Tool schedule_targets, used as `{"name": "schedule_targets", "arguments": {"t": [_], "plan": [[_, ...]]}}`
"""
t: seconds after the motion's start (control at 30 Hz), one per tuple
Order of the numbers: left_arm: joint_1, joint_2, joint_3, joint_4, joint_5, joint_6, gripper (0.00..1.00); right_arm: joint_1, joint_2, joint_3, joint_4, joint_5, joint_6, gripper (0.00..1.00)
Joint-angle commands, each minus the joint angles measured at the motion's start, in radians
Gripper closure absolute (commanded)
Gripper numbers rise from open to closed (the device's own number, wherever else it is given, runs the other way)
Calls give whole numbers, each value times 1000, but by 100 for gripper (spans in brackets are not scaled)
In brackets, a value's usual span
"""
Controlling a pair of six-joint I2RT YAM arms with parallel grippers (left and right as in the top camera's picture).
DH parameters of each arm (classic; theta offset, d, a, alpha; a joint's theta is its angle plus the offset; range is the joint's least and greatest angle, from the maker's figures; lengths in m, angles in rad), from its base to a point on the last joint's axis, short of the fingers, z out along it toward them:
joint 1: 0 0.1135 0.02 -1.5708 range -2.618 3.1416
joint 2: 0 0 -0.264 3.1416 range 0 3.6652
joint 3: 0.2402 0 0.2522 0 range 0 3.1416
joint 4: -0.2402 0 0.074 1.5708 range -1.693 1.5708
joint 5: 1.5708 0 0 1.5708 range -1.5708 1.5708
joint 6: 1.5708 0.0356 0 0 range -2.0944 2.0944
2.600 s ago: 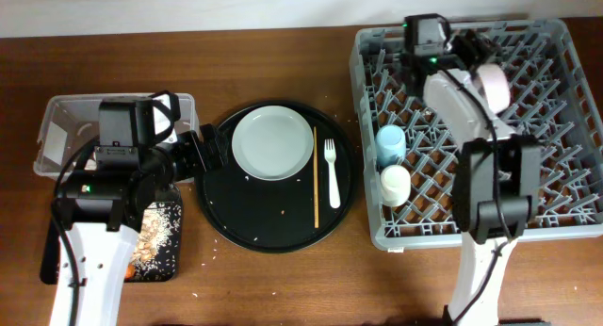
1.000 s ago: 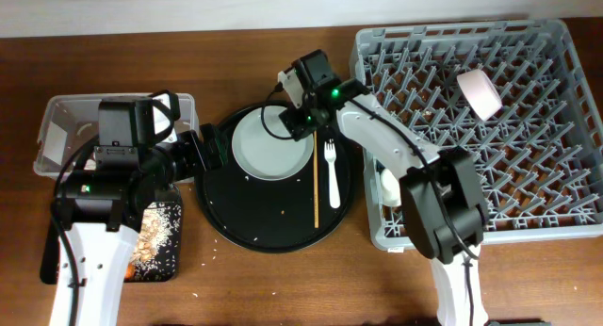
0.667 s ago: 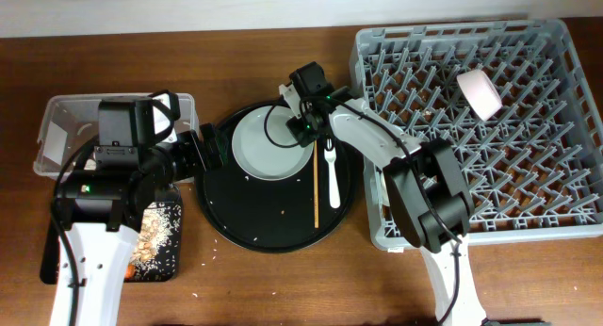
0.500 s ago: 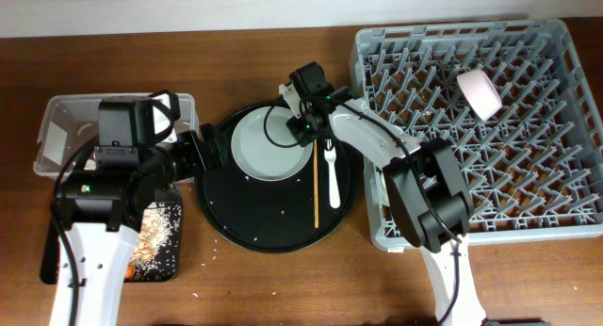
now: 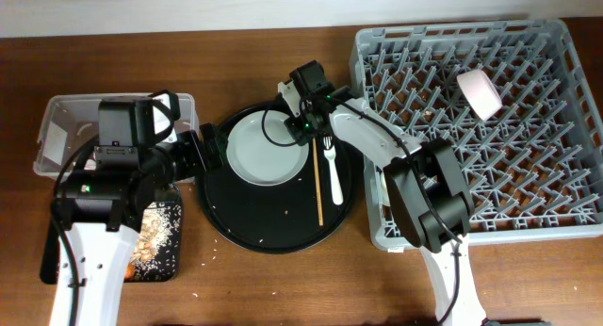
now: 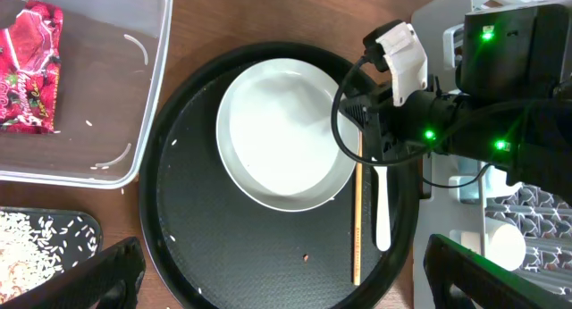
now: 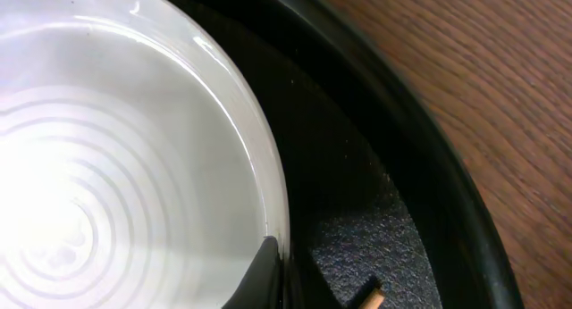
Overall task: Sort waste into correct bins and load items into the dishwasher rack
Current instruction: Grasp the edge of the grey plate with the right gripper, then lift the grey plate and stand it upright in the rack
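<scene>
2 right gripper (image 5: 303, 130) fingers clamp the pale round plate (image 5: 262, 149), rim between them: stiff, slick, likely breakable; left gripper (image 5: 211, 149) gapes open.

Left arm (image 5: 89, 260): white lower link, black boxy housings, green light lit; black cable seen looped alongside; right arm (image 5: 363, 138): white curved link, black joint blocks, green lights glowing, white block noted at wrist; left gripper (image 6: 295, 275): black fingers (image 6: 89, 275).

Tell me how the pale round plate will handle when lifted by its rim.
The pale round plate looks rigid: probably no flex. Its glossy surface may slip in the right hand. Held at one edge, it likely tilts.
</scene>
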Motion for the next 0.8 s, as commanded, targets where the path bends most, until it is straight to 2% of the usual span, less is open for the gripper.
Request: {"name": "schedule_targets", "arguments": {"t": [0.0, 0.17, 0.23, 0.37, 0.47, 0.53, 0.6, 0.67, 0.77], "plan": [[6, -10, 16, 1, 8, 9, 1, -1, -48, 38, -27, 16, -13, 96], [6, -10, 16, 1, 8, 9, 1, -8, -272, 51, -177, 29, -13, 96], [6, -10, 16, 1, 8, 9, 1, -10, -325, 51, -225, 110, 8, 96], [6, -10, 16, 1, 7, 9, 1, -10, -503, 51, -312, 673, 13, 96], [6, -10, 16, 1, 8, 9, 1, -18, -621, 51, -313, 946, 8, 96], [6, -10, 16, 1, 8, 9, 1, -70, -668, 51, -322, 1059, -5, 96], [6, -10, 16, 1, 8, 9, 1, -164, -671, 51, -351, 1062, -110, 96], [6, -10, 16, 1, 8, 9, 1, -298, -666, 51, -350, 1046, -131, 96], [6, -10, 16, 1, 8, 9, 1, -460, -626, 19, -348, 917, -131, 96]]}}
